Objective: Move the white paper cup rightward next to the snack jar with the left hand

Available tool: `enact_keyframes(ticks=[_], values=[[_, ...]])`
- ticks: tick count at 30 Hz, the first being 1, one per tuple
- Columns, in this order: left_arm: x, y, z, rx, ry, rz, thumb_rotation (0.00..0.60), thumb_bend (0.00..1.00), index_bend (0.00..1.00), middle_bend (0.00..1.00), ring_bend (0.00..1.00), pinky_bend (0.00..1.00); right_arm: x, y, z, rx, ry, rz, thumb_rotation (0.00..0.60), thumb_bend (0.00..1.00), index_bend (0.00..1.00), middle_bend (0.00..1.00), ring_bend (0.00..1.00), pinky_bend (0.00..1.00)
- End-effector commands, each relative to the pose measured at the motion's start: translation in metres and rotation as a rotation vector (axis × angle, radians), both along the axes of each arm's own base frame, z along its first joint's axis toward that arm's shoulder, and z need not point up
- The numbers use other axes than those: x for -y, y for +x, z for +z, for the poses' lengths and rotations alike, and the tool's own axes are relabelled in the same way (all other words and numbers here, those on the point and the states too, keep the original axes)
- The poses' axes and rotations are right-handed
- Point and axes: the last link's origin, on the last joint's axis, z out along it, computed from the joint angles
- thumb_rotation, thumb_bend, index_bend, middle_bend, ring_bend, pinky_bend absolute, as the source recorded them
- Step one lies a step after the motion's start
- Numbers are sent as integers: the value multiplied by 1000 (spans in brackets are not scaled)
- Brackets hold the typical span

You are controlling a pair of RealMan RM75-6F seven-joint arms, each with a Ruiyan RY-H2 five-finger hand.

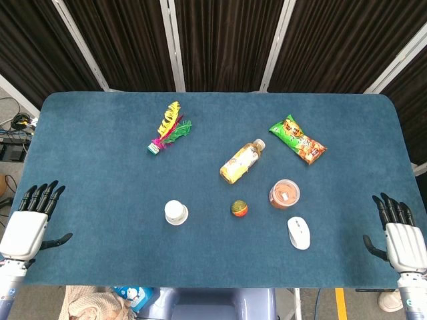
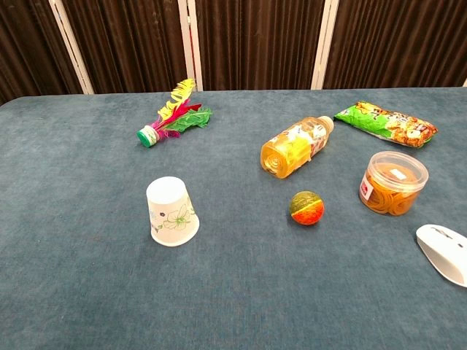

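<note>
The white paper cup (image 1: 176,213) (image 2: 171,211) stands upside down on the blue table, left of centre near the front. The snack jar (image 1: 285,194) (image 2: 392,182), clear with orange contents, stands upright to its right, with a small ball (image 1: 239,209) (image 2: 306,208) between them. My left hand (image 1: 30,221) rests open at the table's front left edge, far left of the cup, holding nothing. At the front right edge my right hand (image 1: 400,235) is open too. Neither hand shows in the chest view.
A juice bottle (image 1: 242,161) (image 2: 295,146) lies behind the ball. A white mouse (image 1: 299,233) (image 2: 445,252) sits just in front of the jar. A green snack bag (image 1: 297,139) (image 2: 385,122) lies back right, a feather shuttlecock (image 1: 169,127) (image 2: 173,114) back left.
</note>
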Motion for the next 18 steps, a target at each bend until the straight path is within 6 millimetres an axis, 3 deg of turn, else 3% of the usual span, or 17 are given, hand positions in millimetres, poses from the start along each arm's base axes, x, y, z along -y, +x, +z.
enact_keyframes(ticks=[1,18], values=[[0,0,0,0,-1,0,600,73,0,0,0,0,0,0,0,0,0,0,600,347,0,0,0,27],[-7,8,-2,-47,-56,-79,600,72,0,0,0,0,2,2,-2,12,3,-1,600,347,0,0,0,27]])
